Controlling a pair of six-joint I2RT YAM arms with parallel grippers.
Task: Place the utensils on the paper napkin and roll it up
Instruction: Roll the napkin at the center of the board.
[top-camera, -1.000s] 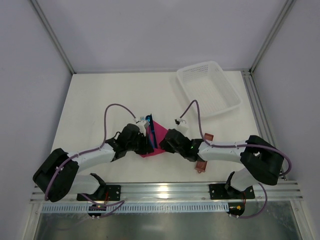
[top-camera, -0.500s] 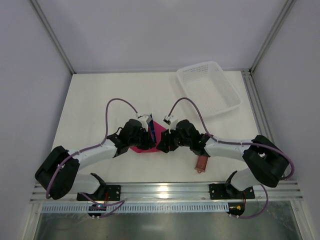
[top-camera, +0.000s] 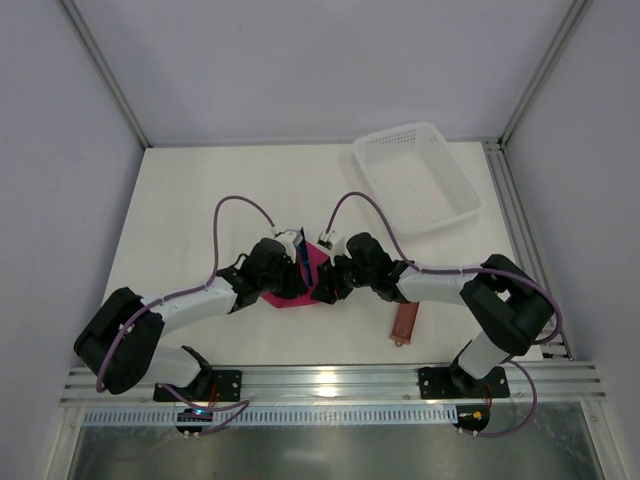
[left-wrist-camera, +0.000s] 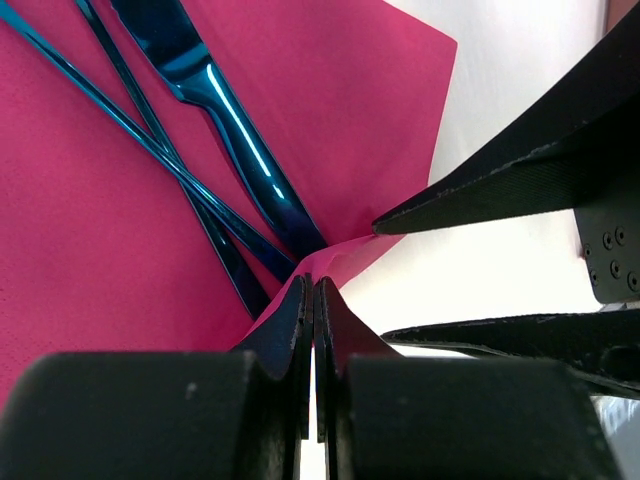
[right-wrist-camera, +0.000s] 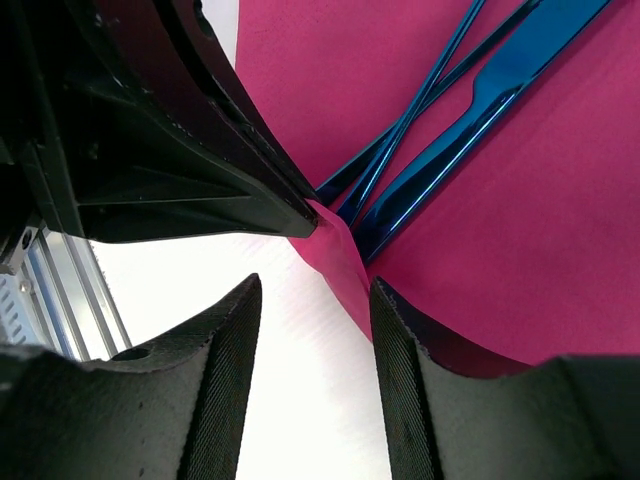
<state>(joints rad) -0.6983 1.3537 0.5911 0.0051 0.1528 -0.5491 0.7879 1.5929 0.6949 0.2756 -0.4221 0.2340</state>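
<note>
The magenta paper napkin (top-camera: 316, 257) lies at the table's middle, and both arms meet over it. The blue utensils (left-wrist-camera: 230, 130) lie crossed on it, their handle ends close to a raised fold at its near edge. My left gripper (left-wrist-camera: 313, 285) is shut on that fold of the paper napkin (left-wrist-camera: 100, 230) and holds it lifted. My right gripper (right-wrist-camera: 315, 290) is open. One finger rests on the paper napkin (right-wrist-camera: 520, 260); the other stands over bare table. The lifted fold hangs between them, close to the left fingers (right-wrist-camera: 200, 180). The utensils (right-wrist-camera: 450, 150) lie just beyond.
A reddish-brown oblong sleeve (top-camera: 405, 322) lies on the table right of the napkin, near the front edge. A white mesh basket (top-camera: 400, 132) stands at the back right. Metal rails run along the right side and the front.
The right arm has turned its gripper at the napkin's lifted edge beside the left gripper. The left arm has barely moved.
</note>
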